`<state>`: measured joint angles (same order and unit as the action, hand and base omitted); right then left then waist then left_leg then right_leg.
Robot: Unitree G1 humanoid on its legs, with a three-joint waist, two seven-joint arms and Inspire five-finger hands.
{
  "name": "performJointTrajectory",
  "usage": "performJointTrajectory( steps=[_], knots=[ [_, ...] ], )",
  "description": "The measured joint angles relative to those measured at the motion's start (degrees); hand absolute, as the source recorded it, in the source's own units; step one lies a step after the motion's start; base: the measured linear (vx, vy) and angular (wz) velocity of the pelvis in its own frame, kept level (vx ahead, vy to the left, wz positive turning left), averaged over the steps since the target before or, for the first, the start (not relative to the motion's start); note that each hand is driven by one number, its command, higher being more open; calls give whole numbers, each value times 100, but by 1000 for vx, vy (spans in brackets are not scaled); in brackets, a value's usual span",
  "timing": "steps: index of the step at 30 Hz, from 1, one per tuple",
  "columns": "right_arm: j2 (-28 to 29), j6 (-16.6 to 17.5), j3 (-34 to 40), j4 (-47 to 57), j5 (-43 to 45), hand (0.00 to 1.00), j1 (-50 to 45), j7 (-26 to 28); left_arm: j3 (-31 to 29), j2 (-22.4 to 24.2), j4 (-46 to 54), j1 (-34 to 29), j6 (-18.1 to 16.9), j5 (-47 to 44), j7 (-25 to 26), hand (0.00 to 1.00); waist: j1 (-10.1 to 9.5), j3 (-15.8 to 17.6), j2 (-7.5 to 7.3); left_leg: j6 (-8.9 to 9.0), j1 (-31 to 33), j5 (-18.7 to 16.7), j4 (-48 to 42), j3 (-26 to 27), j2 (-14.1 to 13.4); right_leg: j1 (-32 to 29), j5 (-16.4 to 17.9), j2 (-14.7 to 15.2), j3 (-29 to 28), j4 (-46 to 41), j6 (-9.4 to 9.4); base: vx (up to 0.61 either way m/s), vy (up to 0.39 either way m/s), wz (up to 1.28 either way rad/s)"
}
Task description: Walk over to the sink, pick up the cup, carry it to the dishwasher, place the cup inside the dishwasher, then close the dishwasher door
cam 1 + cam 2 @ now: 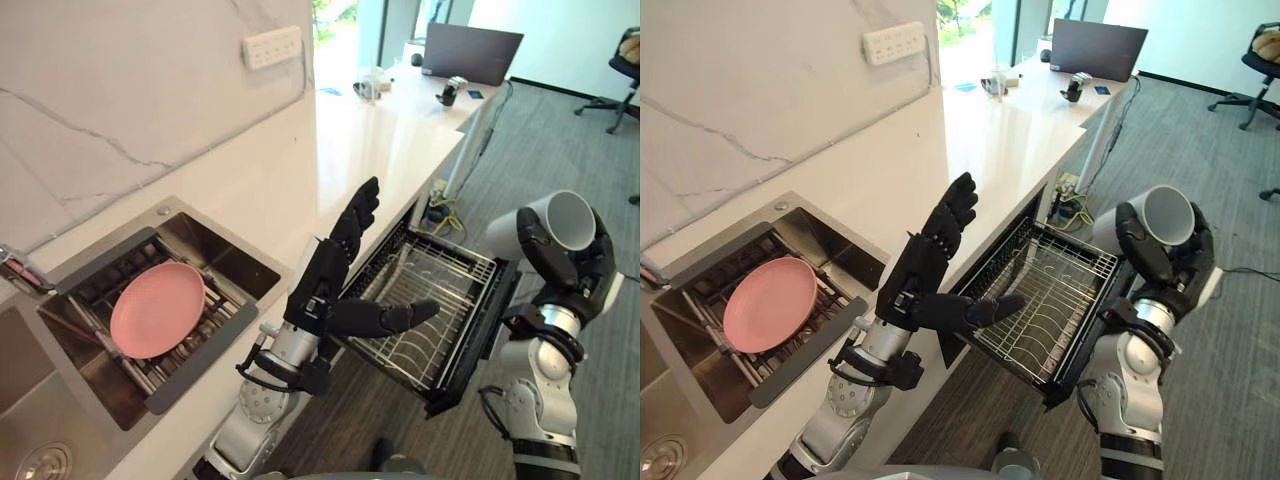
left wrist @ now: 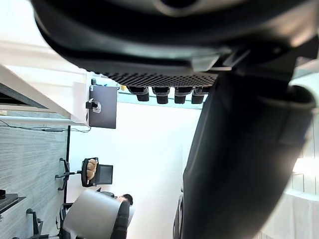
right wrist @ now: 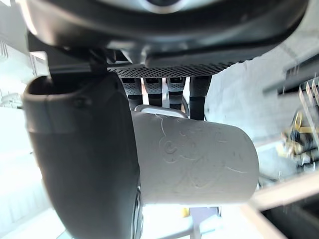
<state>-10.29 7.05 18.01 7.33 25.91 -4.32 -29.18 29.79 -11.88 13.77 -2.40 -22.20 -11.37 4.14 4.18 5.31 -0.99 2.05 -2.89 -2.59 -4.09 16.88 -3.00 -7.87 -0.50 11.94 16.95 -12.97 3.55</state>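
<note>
Long countertop point(image 1: 385, 150), dishwasher rack point(image 1: 440, 300) pulled out below. Pale cup point(image 1: 565, 215) gripped in right hand point(image 1: 588, 268), raised beside rack, not over it. Idle left hand point(image 1: 325, 285) flat, empty. Pickup done; placing and door closing left.

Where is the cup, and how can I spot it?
Find the long white countertop; below its edge a silver wire dishwasher rack is pulled out. Just right of the rack, the right robot hand is curled round the pale grey round cup, held up with its open mouth showing. Unlike the flat pink plate in the sink, it is tall and hollow.
</note>
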Motion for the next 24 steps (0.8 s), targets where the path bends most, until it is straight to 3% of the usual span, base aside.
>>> performJointTrajectory(
  steps=[6, 9, 11, 14, 16, 17, 20, 24],
  knots=[
    [288, 100, 40, -2, 96, 0, -442, 329, -403, 186, 3, 141, 1, -244, 323, 100, -27, -16, 27, 25, 295, -155, -279, 19, -135, -3, -180, -157, -26, 437, 67, -34, 3, -1],
    [383, 108, -110, 1, 79, 0, -530, 451, -573, 214, 0, 175, 72, -394, 492, 100, -38, 46, 11, 168, 664, -359, -904, -239, -437, 24, -1, -403, -140, 348, -2, 13, -111, 31],
    [369, 83, -328, 1, 73, 0, -453, 625, -739, 207, -2, 174, 130, -444, 650, 100, -170, 105, 75, 295, 905, -527, -1464, -363, -823, 191, -149, -762, -41, 612, -212, -1, -165, 1],
    [346, 37, -521, 2, -80, 0, -251, 989, -986, 214, -108, 139, 204, -517, 870, 100, -164, 258, 151, 369, 935, -585, -1658, -489, -1085, 420, -235, -1053, 74, 888, -343, -33, -135, 2],
    [255, 37, -518, -1, -173, 0, -270, 1084, -981, 247, -139, 32, 206, -606, 920, 100, -137, 302, 233, 367, 934, -584, -1696, -486, -1121, 564, -238, -1098, 172, 1080, -356, -48, -59, 25],
    [201, 37, -458, -22, -318, 0, -326, 1112, -956, 312, -242, -70, 184, -760, 879, 100, -91, 343, 325, 329, 922, -570, -1726, -232, -1171, 638, -186, -1096, 275, 1153, -428, -40, -8, 29],
    [158, 38, -431, -135, -342, 0, -329, 1163, -957, 393, -385, -234, 179, -987, 704, 100, -23, 339, 402, 232, 896, -563, -1635, 150, -1200, 621, -206, -1023, 336, 1203, -397, -1, 53, 12],
    [156, 35, -432, -474, -372, 0, -490, 1285, -799, 356, -482, -349, 188, -1456, -106, 100, -12, 332, 429, 270, 677, -333, -1139, 280, -931, 621, -312, -808, 301, 1236, -232, 78, 74, 1]
  ],
)
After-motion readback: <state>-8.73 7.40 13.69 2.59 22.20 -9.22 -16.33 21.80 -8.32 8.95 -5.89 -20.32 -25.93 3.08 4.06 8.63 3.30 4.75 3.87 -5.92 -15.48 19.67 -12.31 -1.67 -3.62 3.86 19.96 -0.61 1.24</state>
